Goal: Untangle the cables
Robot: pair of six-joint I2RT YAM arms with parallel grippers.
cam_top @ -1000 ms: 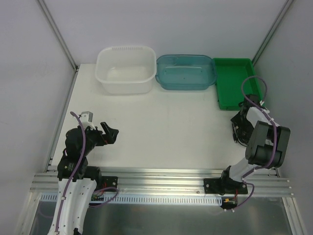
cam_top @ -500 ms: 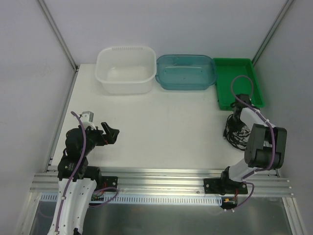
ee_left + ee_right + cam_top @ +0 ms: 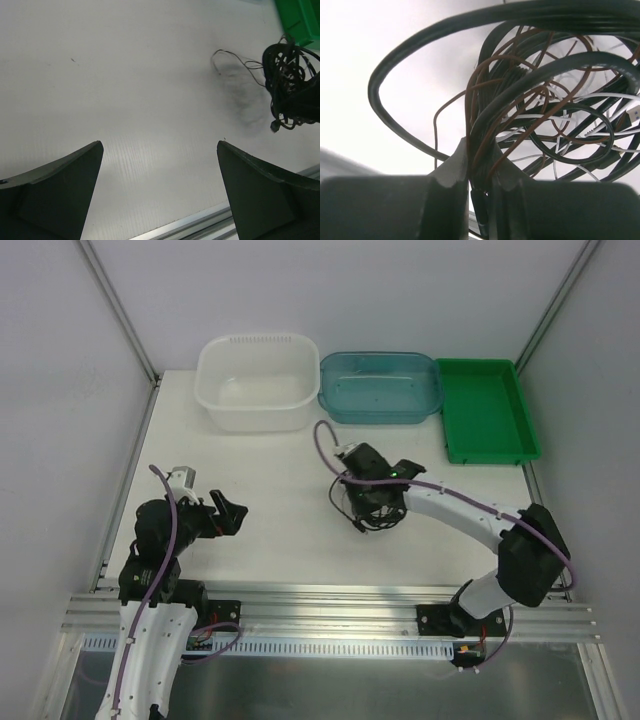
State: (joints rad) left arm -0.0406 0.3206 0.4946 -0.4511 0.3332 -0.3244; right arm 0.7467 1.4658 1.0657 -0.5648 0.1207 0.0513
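From above, the right gripper sits over mid-table, clenched on the cables — a dark tangle under it. Left wrist: the left gripper gapes, released, the tangle well off to its right. Right wrist: fingers pinch black, brown and white strands — all looped together.

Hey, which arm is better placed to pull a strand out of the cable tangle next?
Left. The right end effector is clamped on the cable tangle, so it anchors; the left end effector is open, empty and faces it.
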